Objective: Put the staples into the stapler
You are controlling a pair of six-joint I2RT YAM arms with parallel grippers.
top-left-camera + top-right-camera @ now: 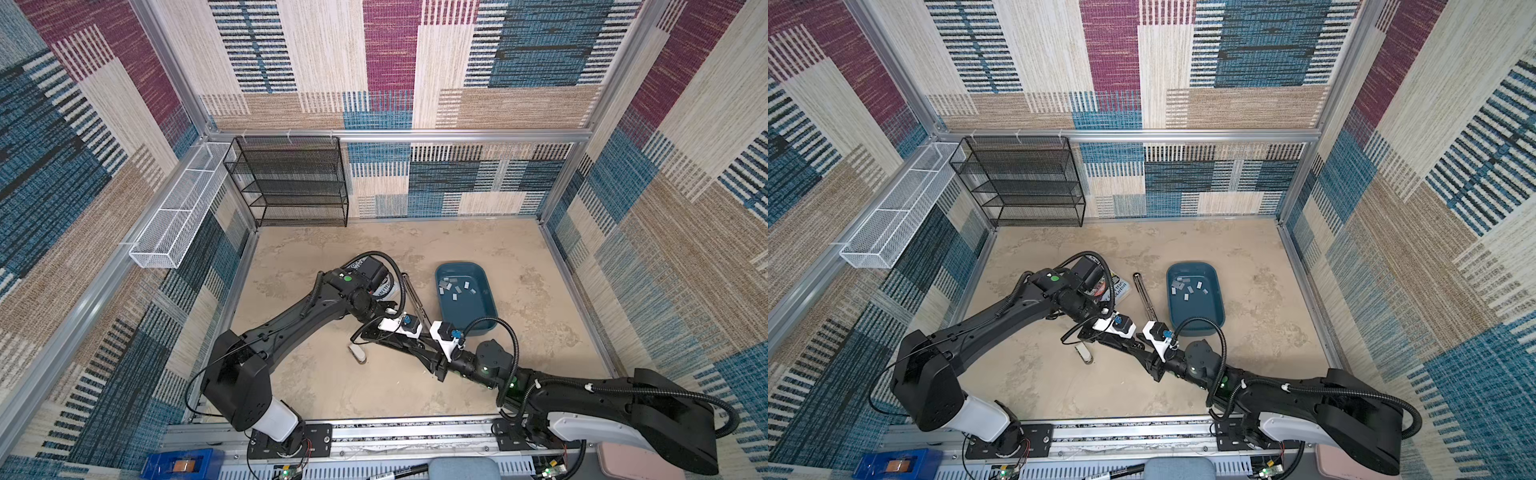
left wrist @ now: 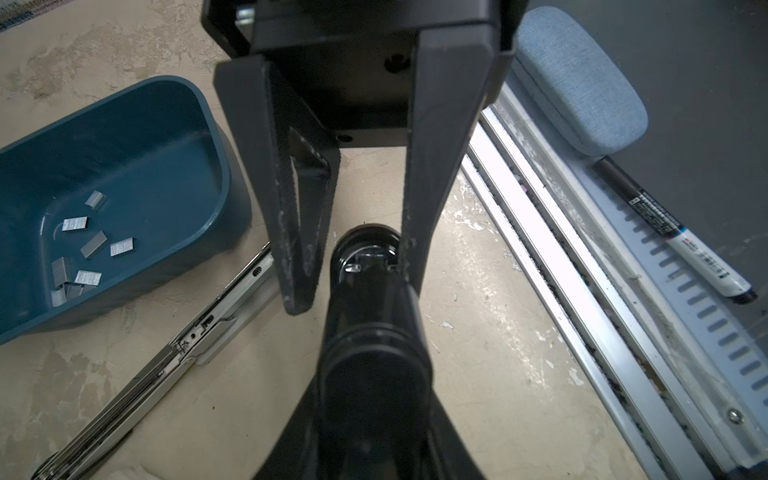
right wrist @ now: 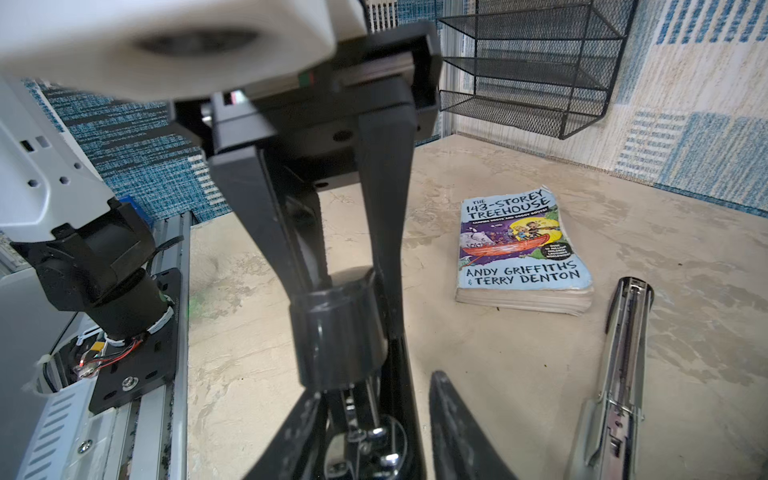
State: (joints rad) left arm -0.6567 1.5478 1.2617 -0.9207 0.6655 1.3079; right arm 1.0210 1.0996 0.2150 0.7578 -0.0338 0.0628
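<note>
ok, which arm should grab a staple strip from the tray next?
Probably right: the tray, holding the staples, sits on that side, near the right gripper. The left gripper is clamped on a black, tube-like thing.

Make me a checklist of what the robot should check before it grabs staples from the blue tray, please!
1. Staples ready: ok. Loose staples lie in the blue tray.
2. Stapler open: ok. Its metal part lies flat beside the tray.
3. Metal part empty and ready for staples: cannot tell.
4. Left gripper holding the stapler: not ok, it is shut on a black, tube-like thing.
5. Right gripper free to fetch staples: not ok. Its fingers straddle that thing's end; whether they squeeze it, cannot tell.
</note>
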